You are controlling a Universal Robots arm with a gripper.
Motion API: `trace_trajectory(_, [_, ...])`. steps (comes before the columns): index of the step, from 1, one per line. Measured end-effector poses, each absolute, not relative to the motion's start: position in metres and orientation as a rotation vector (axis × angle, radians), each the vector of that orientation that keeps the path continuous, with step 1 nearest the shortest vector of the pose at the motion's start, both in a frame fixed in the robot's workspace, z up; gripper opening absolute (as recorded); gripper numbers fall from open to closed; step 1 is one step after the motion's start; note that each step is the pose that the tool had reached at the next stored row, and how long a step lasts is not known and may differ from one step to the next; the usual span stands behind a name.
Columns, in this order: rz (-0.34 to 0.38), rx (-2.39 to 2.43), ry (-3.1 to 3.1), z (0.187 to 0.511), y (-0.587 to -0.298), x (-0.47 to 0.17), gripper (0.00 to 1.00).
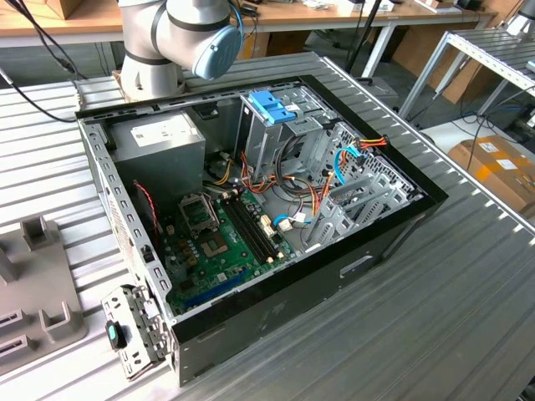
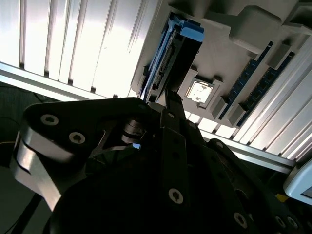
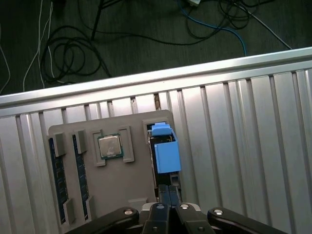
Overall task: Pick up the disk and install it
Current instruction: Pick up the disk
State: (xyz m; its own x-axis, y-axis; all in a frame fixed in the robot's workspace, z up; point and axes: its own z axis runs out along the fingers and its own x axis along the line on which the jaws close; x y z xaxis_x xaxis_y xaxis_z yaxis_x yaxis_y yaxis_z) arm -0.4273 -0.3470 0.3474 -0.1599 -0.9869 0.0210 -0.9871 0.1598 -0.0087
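Yr gripper [image 3: 169, 189] is at the disk [image 3: 166, 156] in its grey holder [image 3: 131, 180]; jaws are shut, not clamped on it. Off-centre grab cd jam it in the slot

Nothing can be read anywhere in these views. In the exterior view, a white label [image 1: 164, 127] with dark print lies on top of the grey power-supply box [image 1: 159, 149] in the upper left of the open computer case, its lines too fine to make out. At the right edge of that frame, a cardboard box [image 1: 500, 171] carries a pale shipping label [image 1: 491, 150], also illegible. In both wrist views, the processor chip [image 3: 110, 146] [image 2: 199, 91] seated in the grey holder tray [image 3: 136, 183] shows faint marking on its metal lid, unreadable. The disk [image 3: 165, 152] [image 2: 178, 53] stands edge-on beside it with no legible print.
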Motion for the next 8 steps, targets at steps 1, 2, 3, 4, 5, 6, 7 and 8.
trace_trajectory(1, [0.032, 2.029, -2.384, 0.3474, -0.3470, -0.4273, 0.11])
trace_trajectory(2, [0.032, 2.030, -2.384, 0.3474, -0.3470, -0.4273, 0.11])
trace_trajectory(3, [0.032, 2.030, -2.384, 0.3474, -0.3470, -0.4273, 0.11])
trace_trajectory(4, [0.032, 2.030, -2.384, 0.3474, -0.3470, -0.4273, 0.11])
trace_trajectory(5, [0.032, 2.030, -2.384, 0.3474, -0.3469, -0.4273, 0.17])
trace_trajectory(6, [0.032, 2.030, -2.384, 0.3474, -0.3470, -0.4273, 0.23])
trace_trajectory(7, [0.032, 2.030, -2.384, 0.3474, -0.3470, -0.4273, 0.23])
trace_trajectory(8, [0.032, 2.030, -2.384, 0.3474, -0.3469, -0.4273, 0.29])
